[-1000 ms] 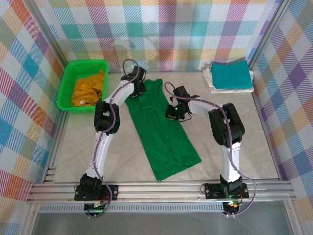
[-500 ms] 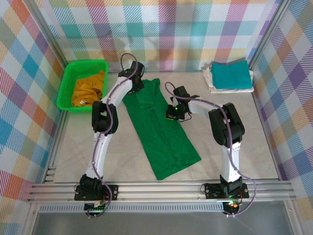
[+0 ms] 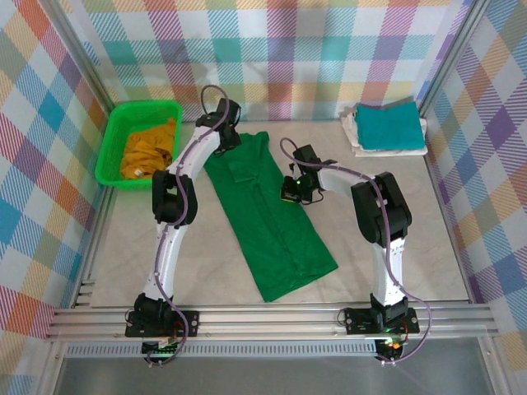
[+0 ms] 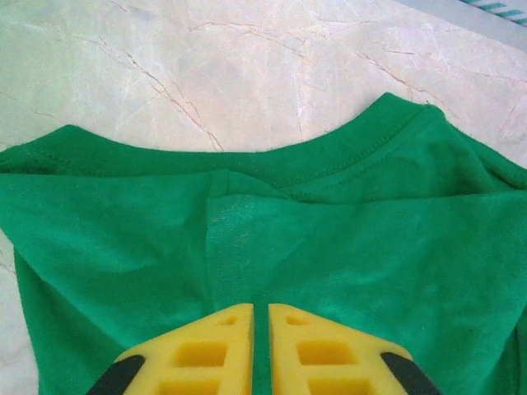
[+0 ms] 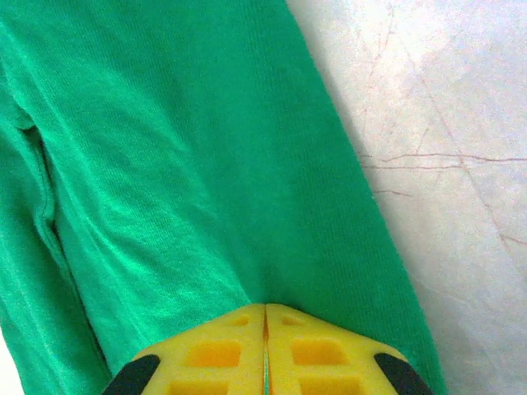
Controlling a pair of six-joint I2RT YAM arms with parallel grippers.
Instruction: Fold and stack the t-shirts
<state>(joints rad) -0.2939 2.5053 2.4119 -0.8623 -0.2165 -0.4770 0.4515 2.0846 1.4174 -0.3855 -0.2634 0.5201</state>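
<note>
The dark green t-shirt (image 3: 276,222) lies as a long folded strip running diagonally across the table. My left gripper (image 3: 226,138) is at its collar end, slightly open above the cloth. In the left wrist view the collar (image 4: 362,156) curves ahead of the yellow fingers (image 4: 222,337). My right gripper (image 3: 288,191) pinches the shirt's right edge, and the cloth (image 5: 181,148) puckers at its shut tips (image 5: 265,309). The teal t-shirt (image 3: 391,125) sits folded on the white one (image 3: 352,132) at the back right. The mustard yellow shirt (image 3: 148,152) is crumpled in the basket.
The bright green plastic basket (image 3: 111,140) stands at the back left, close to the left arm. Checked walls close off the sides and back. Bare marble table (image 3: 395,222) lies to the right of the green shirt, and an aluminium rail (image 3: 272,317) runs along the near edge.
My left gripper has moved back and to the left, and the shirt's upper left part has spread out wider. The right gripper has hardly moved.
</note>
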